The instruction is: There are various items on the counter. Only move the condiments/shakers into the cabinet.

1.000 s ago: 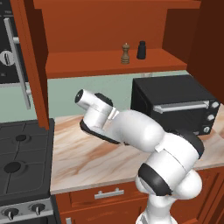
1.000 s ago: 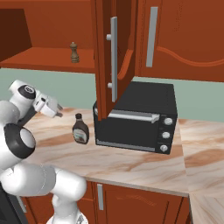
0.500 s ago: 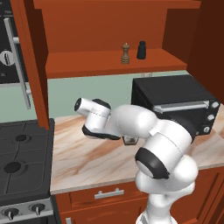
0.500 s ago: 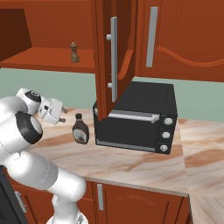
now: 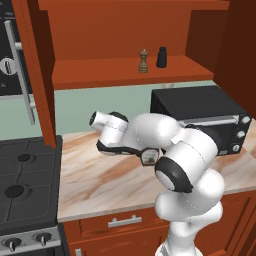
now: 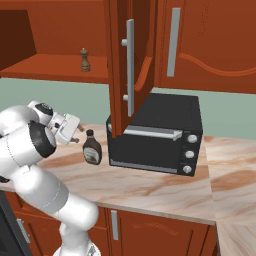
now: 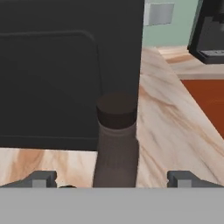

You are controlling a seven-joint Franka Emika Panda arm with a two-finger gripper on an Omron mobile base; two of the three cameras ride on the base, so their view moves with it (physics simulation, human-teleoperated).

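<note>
The hand (image 6: 76, 134) hangs low over the desk (image 6: 150, 187), its two fingers spread wide with nothing between them. In the hand view the fingertips (image 7: 41, 178) stand well to either side of the bottle (image 7: 116, 142), which rises upright midway between them, its dark cap level with the lower part of the oven (image 7: 65, 74) behind it. Whether the fingers already reach past the bottle's sides is hard to judge from this angle; they do not touch it.

From the right base view the bottle (image 6: 92, 148) stands on the desk just beside the oven's (image 6: 157, 132) left front corner, with a narrow gap between them. The hand is just to its left, near the cap. Toward the front edge of the desk the marble is bare, and there is open room left of the bottle where the arm comes in.

Above, the cabinet (image 5: 130, 75) stands open. Its shelf carries the tan shaker (image 5: 143, 61) and the black shaker (image 5: 161, 57) side by side near the right end, slightly apart; the shelf's left part is bare. The open cabinet door (image 6: 127, 70) hangs edge-on above the oven's left side, its lower edge close over the oven top, right of the bottle.

The stove (image 5: 25, 185) borders the desk on the left, well apart from the bottle.
</note>
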